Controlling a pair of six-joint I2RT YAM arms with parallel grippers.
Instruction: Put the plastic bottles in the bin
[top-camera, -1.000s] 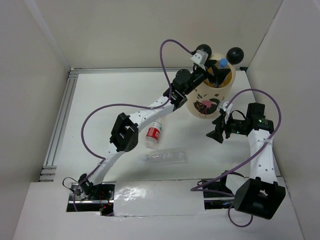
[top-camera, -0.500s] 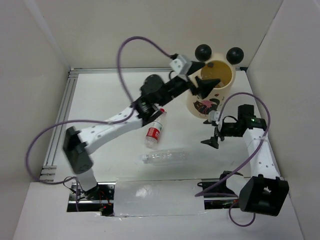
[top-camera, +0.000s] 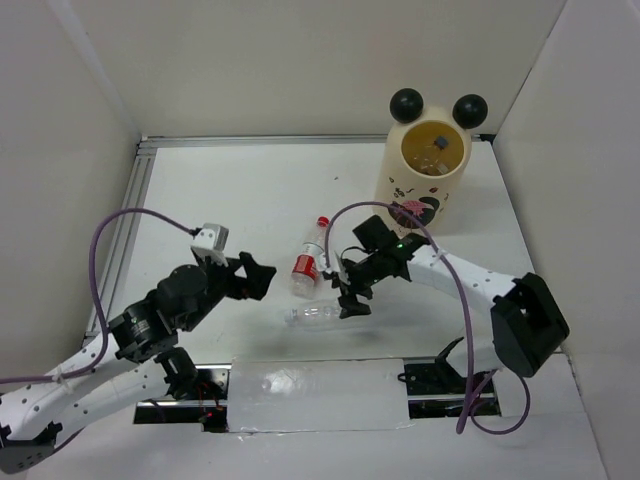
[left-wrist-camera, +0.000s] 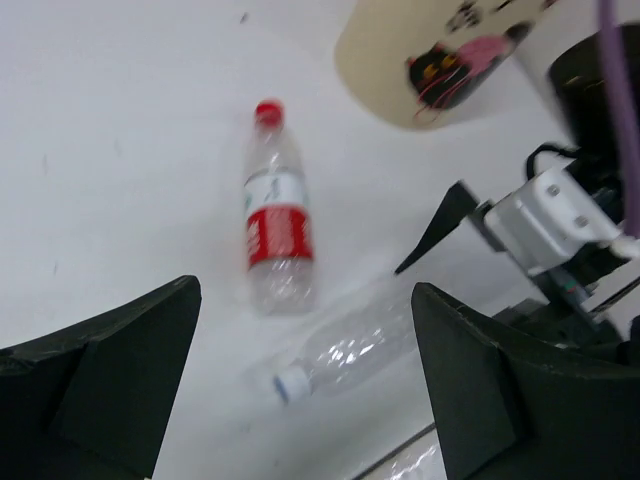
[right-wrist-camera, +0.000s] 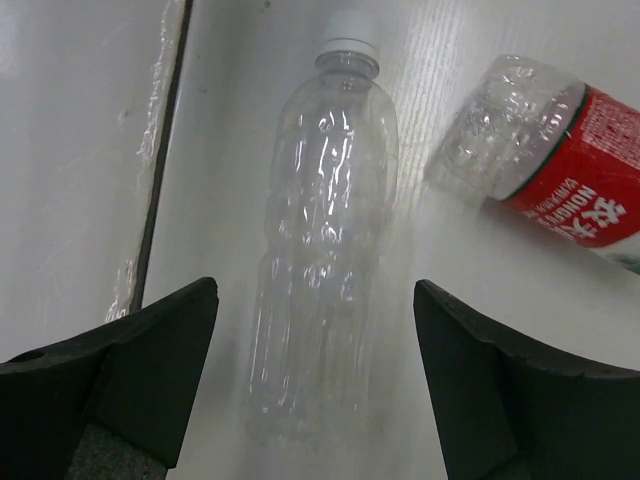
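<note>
right fingers (top-camera: 352, 308) above clear bottle (top-camera: 312, 315) | red-labelled bottle (top-camera: 308, 264) beside | bin (top-camera: 424, 195) upright

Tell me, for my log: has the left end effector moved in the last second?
Yes. The left end effector withdrew from over the tall cream black-cat-print bin toward the near left.

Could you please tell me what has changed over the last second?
The left gripper had already let go of a blue-capped bottle over the bin and drew back toward its base, open. The right gripper swung left, now open above the clear bottle. The clear bottle, the red-labelled bottle and the bin stayed put.
</note>
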